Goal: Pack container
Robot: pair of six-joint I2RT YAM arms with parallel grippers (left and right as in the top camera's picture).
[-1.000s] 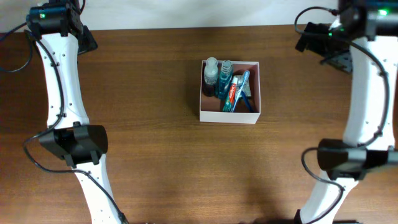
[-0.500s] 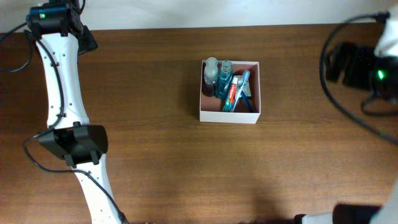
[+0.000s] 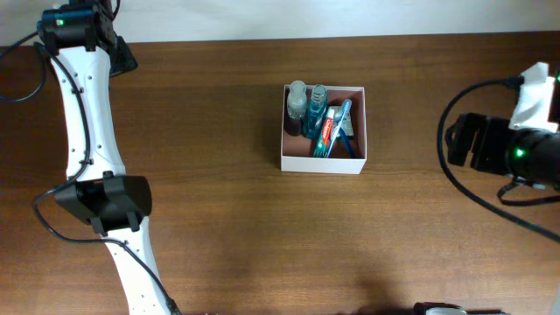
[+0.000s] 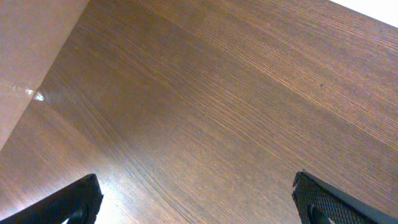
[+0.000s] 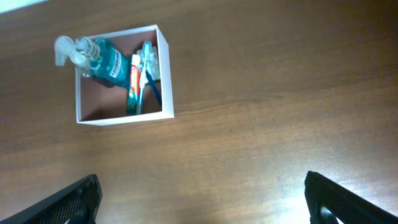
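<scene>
The container (image 3: 321, 163) is a square white-walled box with a reddish-brown inside, at the table's middle. In it are a clear pump bottle, a bottle of blue liquid (image 3: 307, 105), a toothpaste tube (image 3: 326, 129) and a blue toothbrush (image 3: 342, 116). It also shows in the right wrist view (image 5: 124, 116), upper left, with the same things in it. My left gripper (image 3: 122, 56) is at the far left corner, open and empty over bare wood (image 4: 196, 194). My right gripper (image 3: 457, 140) is at the right side, open and empty (image 5: 202, 186), well apart from the container.
The brown wooden table (image 3: 219, 210) fills the overhead view, with a pale wall strip along its far edge. The left arm's white links (image 3: 87, 131) run down the left side. A pale surface (image 4: 31, 56) borders the wood in the left wrist view.
My right arm has swung from the far right corner nearer, along the right edge, and now faces the container. The left arm and the container have not moved.
</scene>
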